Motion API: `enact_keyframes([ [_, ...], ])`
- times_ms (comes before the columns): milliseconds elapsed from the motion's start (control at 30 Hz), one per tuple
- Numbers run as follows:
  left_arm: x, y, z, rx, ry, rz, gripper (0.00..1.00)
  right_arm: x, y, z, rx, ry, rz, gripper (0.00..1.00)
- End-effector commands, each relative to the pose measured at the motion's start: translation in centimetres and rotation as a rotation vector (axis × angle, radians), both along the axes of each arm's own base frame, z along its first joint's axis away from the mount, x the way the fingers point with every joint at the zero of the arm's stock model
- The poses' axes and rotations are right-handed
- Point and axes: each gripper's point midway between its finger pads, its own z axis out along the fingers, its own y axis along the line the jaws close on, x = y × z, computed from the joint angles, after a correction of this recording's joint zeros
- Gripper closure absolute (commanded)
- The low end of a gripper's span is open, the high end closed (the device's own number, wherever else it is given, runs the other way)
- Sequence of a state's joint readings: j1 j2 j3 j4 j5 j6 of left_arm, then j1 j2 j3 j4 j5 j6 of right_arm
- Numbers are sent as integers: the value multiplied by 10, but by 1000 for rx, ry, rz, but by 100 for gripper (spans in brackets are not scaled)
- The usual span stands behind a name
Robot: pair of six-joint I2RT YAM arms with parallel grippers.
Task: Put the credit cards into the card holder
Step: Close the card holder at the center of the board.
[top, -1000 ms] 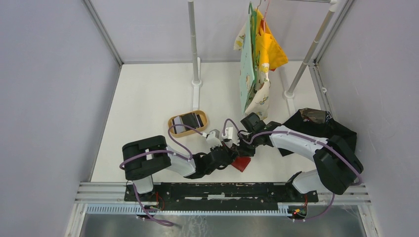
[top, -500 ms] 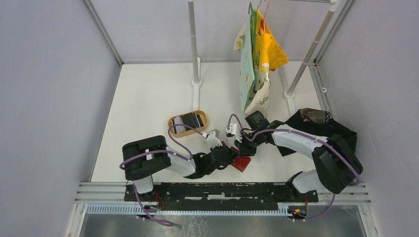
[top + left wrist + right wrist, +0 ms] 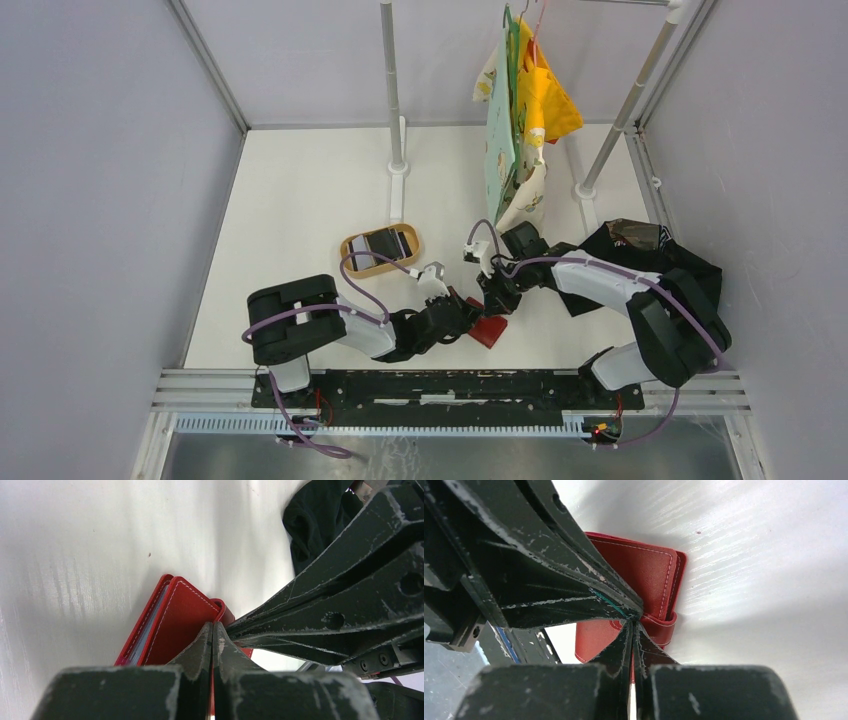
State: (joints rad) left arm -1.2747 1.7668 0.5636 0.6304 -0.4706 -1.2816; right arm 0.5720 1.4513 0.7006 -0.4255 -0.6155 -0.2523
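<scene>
The red card holder [image 3: 490, 332] lies folded on the white table between my two grippers; it also shows in the left wrist view [image 3: 172, 622] and the right wrist view [image 3: 649, 575]. My left gripper [image 3: 468, 311] [image 3: 213, 626] is shut, tips at the wallet's edge by the snap tab, a red sliver between its jaws. My right gripper [image 3: 494, 304] [image 3: 632, 622] is shut from the opposite side on the red tab, tip to tip with the left. The grey and dark credit cards [image 3: 382, 243] lie in the tan oval tray [image 3: 350, 262], far left of the wallet.
A black cloth [image 3: 640, 250] lies at the right, behind the right arm. Clothes [image 3: 520, 110] hang from a rack whose poles [image 3: 392, 90] stand at the back. A metal rail [image 3: 450, 385] runs along the near edge.
My right gripper has turned in place on the wallet's tab, meeting the left gripper's tips. The left arm and the wallet have stayed in place.
</scene>
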Motion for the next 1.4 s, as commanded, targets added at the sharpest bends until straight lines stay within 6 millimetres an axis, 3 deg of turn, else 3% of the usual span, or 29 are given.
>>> enact_keyframes([
  [0,-85,64,-101,425,213,-298,98,-19,6,-26,-61,74,-37,97],
  [233,-85,64,-101,427,209,-299,98,-21,10,-34,-245,-85,52,98],
  [467,-84,64,-100,428,198,-296,98,-48,4,-62,-322,-12,92,100],
  [800,-83,63,-96,440,171,-289,98,-63,27,-76,-291,17,76,100],
  [1067,-83,63,-98,503,174,-281,98,-82,18,-109,-387,126,35,98],
  [1233,-83,61,-94,564,156,-260,98,-82,13,-121,-481,92,72,97],
  [1367,-83,65,-95,589,158,-243,98,-78,14,-115,-464,58,87,97],
])
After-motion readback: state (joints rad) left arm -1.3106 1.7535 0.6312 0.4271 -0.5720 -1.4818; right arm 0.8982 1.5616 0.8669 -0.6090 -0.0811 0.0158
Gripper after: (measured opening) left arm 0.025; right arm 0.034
